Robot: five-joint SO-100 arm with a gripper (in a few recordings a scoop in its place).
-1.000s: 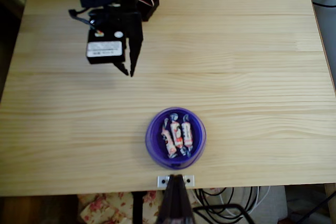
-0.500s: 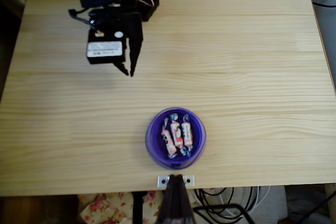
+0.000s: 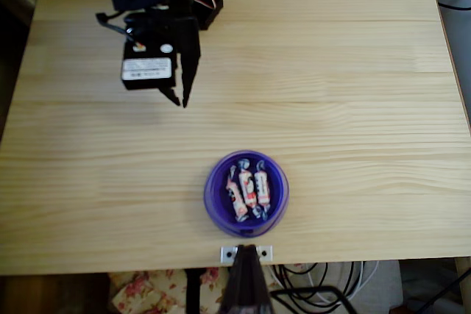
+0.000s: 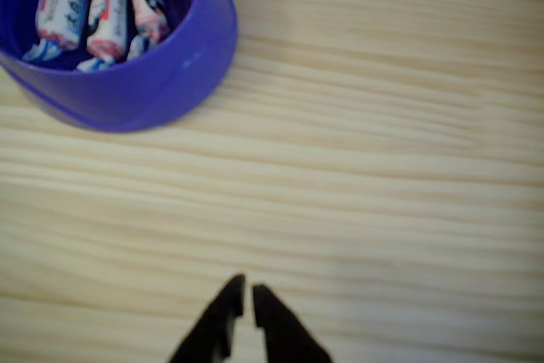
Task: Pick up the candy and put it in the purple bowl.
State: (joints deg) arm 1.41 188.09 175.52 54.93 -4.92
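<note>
Three candies are being held in the one bowl, lying side by side and touching, each running roughly toward and away from the table's near edge in the overhead view. In the wrist view the same three are being seen packed together at the bottom of the bowl, which is sitting at the upper left of that picture. The bowl is standing upright on the table, near the middle of the lower edge in the overhead view.

One claw is being held over the upper left part of the table in the overhead view, well apart from the bowl. Its two black fingers are being kept almost together, with only a thin slit between the tips in the wrist view. Nothing is being gripped between them. Whether the tips are touching the wood cannot be told.

Below the bowl, a small metal bracket is sitting at the table's edge.
</note>
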